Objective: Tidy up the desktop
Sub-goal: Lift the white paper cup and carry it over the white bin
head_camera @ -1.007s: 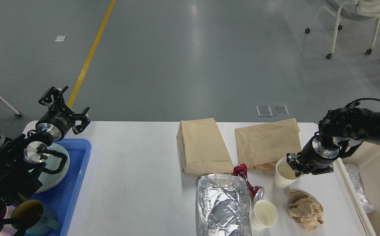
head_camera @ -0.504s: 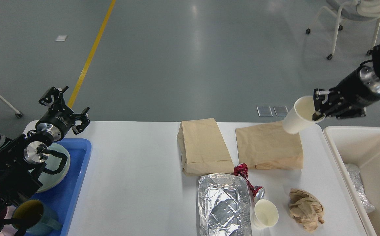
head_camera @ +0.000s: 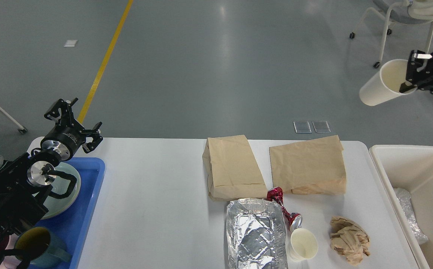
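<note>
The white desktop [head_camera: 152,209] holds two brown paper bags [head_camera: 232,166] [head_camera: 308,165], a foil tray [head_camera: 255,235], a crushed red can [head_camera: 284,210], a white paper cup [head_camera: 303,243] and a crumpled brown paper wad [head_camera: 350,240]. My right gripper [head_camera: 410,76] is at the upper right edge, high over the table's right end, shut on the rim of another white paper cup [head_camera: 382,83], which hangs tilted. My left gripper [head_camera: 75,119] is open and empty above the table's far left corner.
A blue tray [head_camera: 83,213] at the left holds a pale plate [head_camera: 65,194] and a dark mug [head_camera: 40,246]. A white bin [head_camera: 414,175] with clear plastic wrap [head_camera: 407,213] inside stands at the table's right end. A chair [head_camera: 399,22] stands at the far right.
My right gripper lifted the paper cup from the desktop beside the right bag, up and to the right, high above the bin. The left arm has not moved.
</note>
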### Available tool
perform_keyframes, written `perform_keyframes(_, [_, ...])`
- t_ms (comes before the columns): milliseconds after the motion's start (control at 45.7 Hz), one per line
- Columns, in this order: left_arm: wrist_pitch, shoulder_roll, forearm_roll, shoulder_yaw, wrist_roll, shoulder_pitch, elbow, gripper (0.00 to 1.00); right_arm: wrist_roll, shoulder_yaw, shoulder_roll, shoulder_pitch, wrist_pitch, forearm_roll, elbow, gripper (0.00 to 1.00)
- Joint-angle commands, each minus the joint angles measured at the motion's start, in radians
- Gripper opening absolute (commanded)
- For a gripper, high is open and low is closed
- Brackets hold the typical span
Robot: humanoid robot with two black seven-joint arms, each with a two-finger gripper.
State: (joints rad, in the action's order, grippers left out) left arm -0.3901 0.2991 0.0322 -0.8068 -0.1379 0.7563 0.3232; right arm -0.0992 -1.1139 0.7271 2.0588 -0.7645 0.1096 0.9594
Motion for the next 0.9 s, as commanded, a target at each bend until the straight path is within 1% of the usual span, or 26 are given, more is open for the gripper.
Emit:
perform_keyframes(0, [-0.001, 0.000, 0.000, 0.000, 0.000, 0.000, -0.001, 0.97, -0.002, 0.020, 0.061, -0.193, 0.132, -0.001, -0.120, 0.00])
perform_keyframes(44, [0.000, 0.000, 0.000, -0.002, 0.000, 0.000, -0.001, 0.97, -0.002, 0.025, 0.067, -0.267, 0.177, -0.001, -0.157, 0.00])
perform_keyframes(66, [0.000, 0.000, 0.000, 0.000, 0.000, 0.000, -0.001, 0.97, -0.002, 0.032, 0.069, -0.345, 0.218, -0.001, -0.189, 0.00])
perform_keyframes(88, [-0.001, 0.000, 0.000, 0.000, 0.001, 0.000, 0.000, 0.97, -0.002, 0.035, 0.069, -0.383, 0.240, -0.001, -0.203, 0.00])
perform_keyframes(241, [-0.001, 0.000, 0.000, 0.000, 0.000, 0.000, -0.001, 0.97, -0.004, 0.091, 0.067, -0.627, 0.398, -0.001, -0.258, 0.00])
perform_keyframes(438, [-0.001, 0.000, 0.000, 0.000, 0.000, 0.000, 0.001, 0.97, -0.004, 0.152, 0.058, -0.827, 0.496, -0.001, -0.281, 0.00])
perform_keyframes(460, [0.000, 0.000, 0.000, 0.000, 0.001, 0.000, 0.001, 0.97, -0.004, 0.157, 0.057, -0.847, 0.508, -0.001, -0.297, 0.04])
perform_keyframes(482, [-0.001, 0.000, 0.000, 0.000, 0.000, 0.000, -0.001, 0.97, -0.004, 0.161, 0.057, -0.868, 0.525, -0.001, -0.315, 0.20])
perform_keyframes(525, [0.000, 0.000, 0.000, 0.000, 0.000, 0.000, 0.001, 0.97, -0.002, 0.172, 0.051, -0.907, 0.565, -0.001, -0.355, 0.60])
perform_keyframes(547, [0.000, 0.000, 0.000, 0.000, 0.000, 0.000, -0.001, 0.97, -0.002, 0.180, 0.042, -0.925, 0.589, -0.001, -0.378, 0.81])
perform_keyframes(569, [0.000, 0.000, 0.000, 0.000, 0.000, 0.000, -0.001, 0.97, -0.002, 0.187, 0.029, -0.942, 0.615, -0.001, -0.398, 0.99])
perform_keyframes(635, [0.000, 0.000, 0.000, -0.002, 0.000, 0.000, 0.001, 0.97, -0.004, 0.218, -0.011, -0.989, 0.652, -0.001, -0.424, 1.00])
perform_keyframes(744, [0.000, 0.000, 0.000, -0.002, 0.000, 0.000, -0.001, 0.97, -0.004, 0.247, -0.026, -1.046, 0.654, -0.001, -0.439, 1.00])
perform_keyframes(876, [0.000, 0.000, 0.000, -0.002, 0.000, 0.000, -0.001, 0.97, -0.002, 0.252, -0.029, -1.042, 0.654, -0.002, -0.424, 1.00])
